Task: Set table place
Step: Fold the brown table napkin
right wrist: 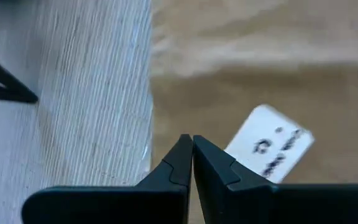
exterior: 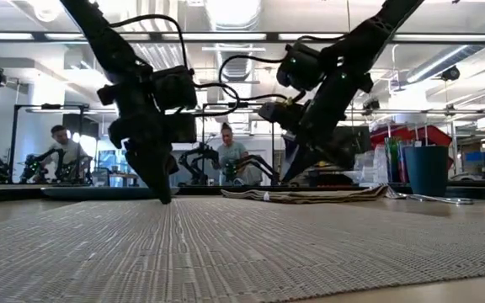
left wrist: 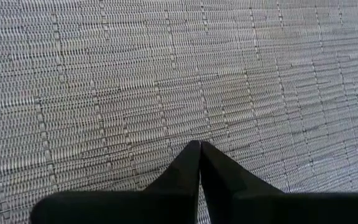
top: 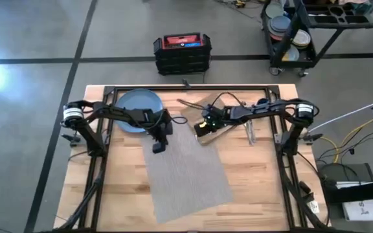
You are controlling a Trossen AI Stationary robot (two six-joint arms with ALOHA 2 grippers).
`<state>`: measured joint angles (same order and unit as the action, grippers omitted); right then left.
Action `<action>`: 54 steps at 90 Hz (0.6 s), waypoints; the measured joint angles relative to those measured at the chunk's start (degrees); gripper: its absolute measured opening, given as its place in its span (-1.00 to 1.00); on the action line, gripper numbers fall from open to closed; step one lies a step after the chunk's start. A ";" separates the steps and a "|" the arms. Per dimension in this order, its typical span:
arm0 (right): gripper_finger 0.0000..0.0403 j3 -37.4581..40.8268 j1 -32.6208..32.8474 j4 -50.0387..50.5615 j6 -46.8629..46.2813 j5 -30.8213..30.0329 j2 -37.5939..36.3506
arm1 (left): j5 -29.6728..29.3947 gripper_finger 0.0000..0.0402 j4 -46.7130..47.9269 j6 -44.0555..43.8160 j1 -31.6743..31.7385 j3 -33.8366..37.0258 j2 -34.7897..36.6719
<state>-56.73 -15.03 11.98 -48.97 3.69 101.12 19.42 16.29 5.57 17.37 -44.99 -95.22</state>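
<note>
Grey woven placemat [top: 188,171]: skewed on table. Left gripper [top: 158,147] closed, empty, tip pressing its far corner; right gripper [top: 203,127] closed, empty, over napkin [top: 207,133]. You risk bunching the mat by dragging unevenly.

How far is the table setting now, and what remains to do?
Early stage. The grey placemat lies on the table, though skewed. The left tool, shut, presses its tip on the mat's far corner; the right tool, shut, is at the tan napkin. Plate and cutlery are still off the mat; nothing is set on it.
</note>
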 joint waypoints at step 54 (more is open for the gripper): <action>-1.00 -0.02 17.05 11.21 -8.40 2.28 -2.04 | -0.43 -1.00 -0.22 -0.18 0.09 0.04 -0.20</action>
<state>-56.75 2.02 23.19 -57.37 5.97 99.09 18.98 16.08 5.39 17.45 -44.95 -95.42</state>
